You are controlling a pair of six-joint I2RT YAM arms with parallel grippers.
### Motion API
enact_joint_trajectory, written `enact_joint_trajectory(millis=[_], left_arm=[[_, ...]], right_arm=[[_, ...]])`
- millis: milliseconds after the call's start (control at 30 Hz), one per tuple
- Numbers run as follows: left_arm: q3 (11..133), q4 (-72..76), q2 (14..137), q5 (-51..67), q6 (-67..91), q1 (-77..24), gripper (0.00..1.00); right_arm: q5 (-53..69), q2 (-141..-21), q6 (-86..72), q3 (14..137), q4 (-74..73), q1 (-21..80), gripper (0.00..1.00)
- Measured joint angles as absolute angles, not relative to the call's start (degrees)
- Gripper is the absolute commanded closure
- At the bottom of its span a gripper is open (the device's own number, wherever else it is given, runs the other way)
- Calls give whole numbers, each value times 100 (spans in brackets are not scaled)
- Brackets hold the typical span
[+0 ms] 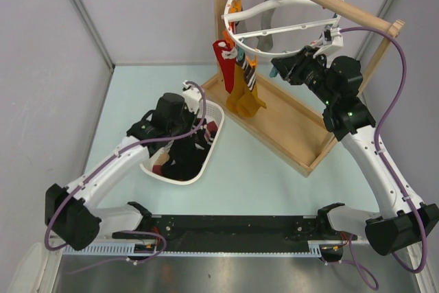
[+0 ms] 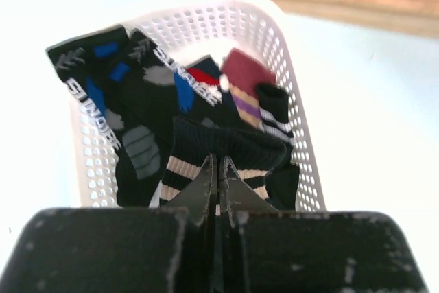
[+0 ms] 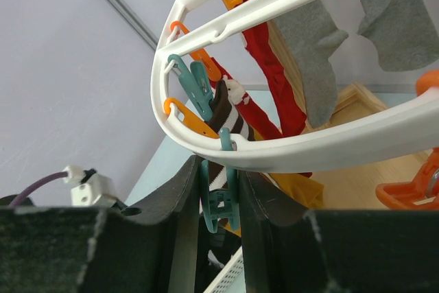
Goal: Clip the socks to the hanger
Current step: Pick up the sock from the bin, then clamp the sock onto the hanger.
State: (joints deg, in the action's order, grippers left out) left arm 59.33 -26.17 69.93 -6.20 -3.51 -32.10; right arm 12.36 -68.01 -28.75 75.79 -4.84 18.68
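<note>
Clip (image 3: 219, 205) in right gripper (image 3: 219, 175) (wrist-only)

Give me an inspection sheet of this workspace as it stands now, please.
Surface: pale blue-green table, no spills seen.
Job's things: white hanger hooked on a wooden rail, with hanging socks clipped to it; loose socks in a white basket.
Clutter: nothing seen.
Hands: left hand shut, tips at a black striped sock in the basket, a pinch not confirmed; right hand shut on a teal clip of the hanger.
Cables: purple cables loop free along both arms.
Surroundings: grey walls; wooden frame under the hanger.
</note>
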Motion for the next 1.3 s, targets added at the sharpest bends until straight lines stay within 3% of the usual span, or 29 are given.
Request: enact_joint_trajectory(millis=[333, 533, 967, 1300], left_arm=[[4278, -257, 5207, -161, -434, -3297, 100], [4211, 1162, 5127, 62, -718, -3852, 100], [5166, 3413, 6652, 368, -777, -4742, 100], [5865, 4001, 8023, 375, -709, -5072, 100]], right_arm=[[1258, -6799, -2895, 7579, -443, 1863, 100], [1284, -6799, -2917, 7577, -434, 1863, 100], [1369, -6799, -3002, 7577, -362, 1861, 100], [1452, -6799, -3044, 7577, -209, 1861, 100]])
